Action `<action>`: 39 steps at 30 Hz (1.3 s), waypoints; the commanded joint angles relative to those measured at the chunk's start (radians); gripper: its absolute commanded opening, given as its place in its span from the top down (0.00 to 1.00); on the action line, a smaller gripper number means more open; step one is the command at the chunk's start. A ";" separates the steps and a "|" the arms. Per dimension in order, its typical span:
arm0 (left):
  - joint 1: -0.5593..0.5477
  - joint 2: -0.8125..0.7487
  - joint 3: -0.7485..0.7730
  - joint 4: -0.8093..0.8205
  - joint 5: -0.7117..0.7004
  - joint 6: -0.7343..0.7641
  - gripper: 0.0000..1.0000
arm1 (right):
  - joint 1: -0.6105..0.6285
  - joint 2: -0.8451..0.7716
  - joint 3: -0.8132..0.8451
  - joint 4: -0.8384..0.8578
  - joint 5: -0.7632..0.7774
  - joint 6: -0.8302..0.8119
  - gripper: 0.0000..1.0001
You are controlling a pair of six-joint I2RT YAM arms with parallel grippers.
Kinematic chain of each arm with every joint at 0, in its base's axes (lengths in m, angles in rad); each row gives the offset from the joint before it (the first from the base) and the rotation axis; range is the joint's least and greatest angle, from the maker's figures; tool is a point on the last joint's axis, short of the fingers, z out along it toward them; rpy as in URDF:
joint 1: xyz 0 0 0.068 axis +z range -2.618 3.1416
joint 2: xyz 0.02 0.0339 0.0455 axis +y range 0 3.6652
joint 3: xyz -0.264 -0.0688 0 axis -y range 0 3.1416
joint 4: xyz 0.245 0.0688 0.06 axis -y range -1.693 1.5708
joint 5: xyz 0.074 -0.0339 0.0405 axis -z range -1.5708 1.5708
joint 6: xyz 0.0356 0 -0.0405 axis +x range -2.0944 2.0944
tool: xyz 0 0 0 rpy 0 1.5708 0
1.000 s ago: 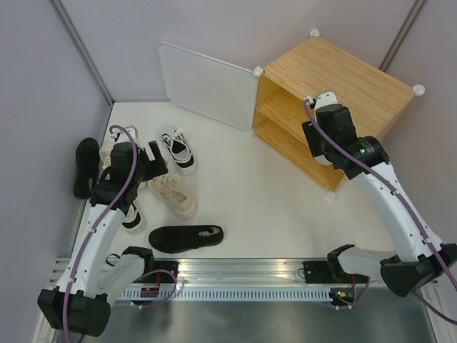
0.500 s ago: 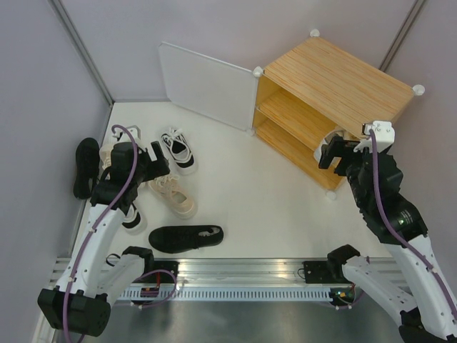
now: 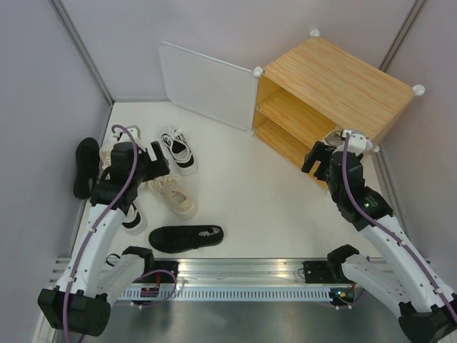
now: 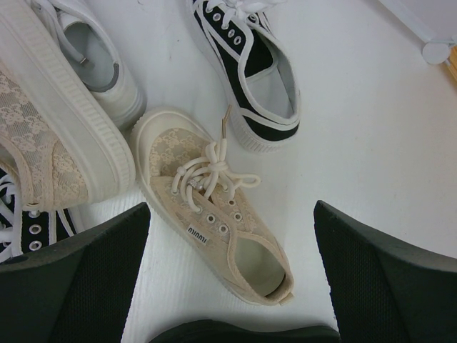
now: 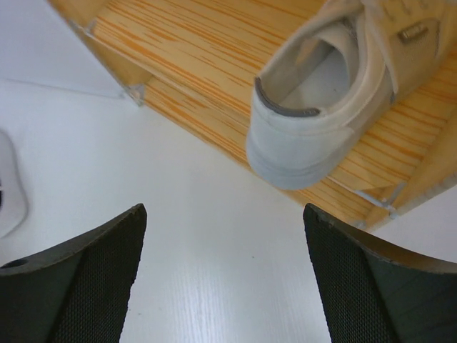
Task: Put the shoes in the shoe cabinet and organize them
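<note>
I have both arms in view from above. The shoe cabinet (image 3: 343, 78) stands at the far right of the white bench (image 3: 250, 186), with its frosted door (image 3: 207, 86) swung open to the left.

The right gripper (image 5: 225, 214) hangs just in front of the cabinet's right end, well above the bench; its jaws are wide apart with nothing between them. In its wrist view a white sneaker (image 5: 328, 93) lies on the wood board of the upper compartment; the toe points inward and the grey-lined heel sticks out a little past the front edge.

The rest of the shoes lie loose on the left half of the bench:
- a cream lace-up shoe (image 4: 214, 214) lies directly under the left gripper (image 4: 232, 209); the jaws are spread wide on either side of it and clamp nothing; the fingers do not touch the bench;
- just beyond it lies a white shoe with black trim (image 4: 250, 78);
- to its left are another white sneaker (image 4: 93, 64) and a second cream shoe (image 4: 50, 136), tipped so that its thick sole faces the camera;
- a black shoe (image 3: 186, 237) lies on its own near the rail at the near edge;
- a second black shoe (image 3: 86, 166) sits against the left wall.
</note>
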 commanded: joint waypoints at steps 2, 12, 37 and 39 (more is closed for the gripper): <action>-0.005 0.003 -0.007 0.039 0.009 0.032 0.02 | 0.082 0.054 -0.048 0.084 0.234 0.098 0.06; -0.005 -0.004 -0.007 0.036 0.000 0.032 0.02 | 0.274 0.310 0.038 0.007 0.799 0.320 0.04; -0.005 -0.003 -0.007 0.036 0.002 0.032 0.02 | 0.135 0.605 0.093 0.062 0.932 0.445 0.13; -0.005 -0.001 -0.007 0.036 0.002 0.032 0.02 | 0.121 0.606 0.084 0.093 0.917 0.428 0.16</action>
